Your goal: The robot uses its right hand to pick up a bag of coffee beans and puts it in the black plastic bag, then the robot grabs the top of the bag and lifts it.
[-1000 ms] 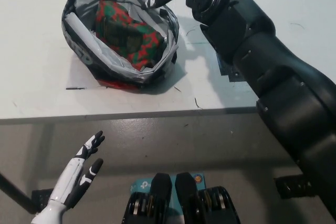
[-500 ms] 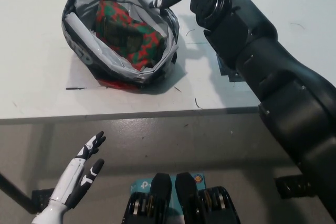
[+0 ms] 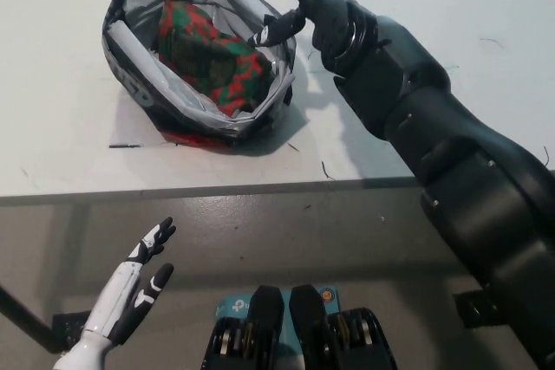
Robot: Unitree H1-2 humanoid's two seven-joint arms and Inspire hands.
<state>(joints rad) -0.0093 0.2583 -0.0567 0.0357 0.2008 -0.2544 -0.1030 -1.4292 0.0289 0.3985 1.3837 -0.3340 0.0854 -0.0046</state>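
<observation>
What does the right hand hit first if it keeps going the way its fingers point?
Probably the near rim of the black plastic bag: the right hand is open, one finger reaching toward that edge. Height above it is unclear.

The coffee bean bag (image 3: pixel 212 54) is patterned in red and green, with a dark panel in the middle. It lies in the black plastic bag (image 3: pixel 139 88), whose inner lining shows silvery grey and whose outer side carries white markings. The counter (image 3: pixel 69 153) is white. The right hand (image 3: pixel 303 2) is black; the left hand (image 3: pixel 134 288) is white with black fingers (image 3: pixel 154 236).
</observation>
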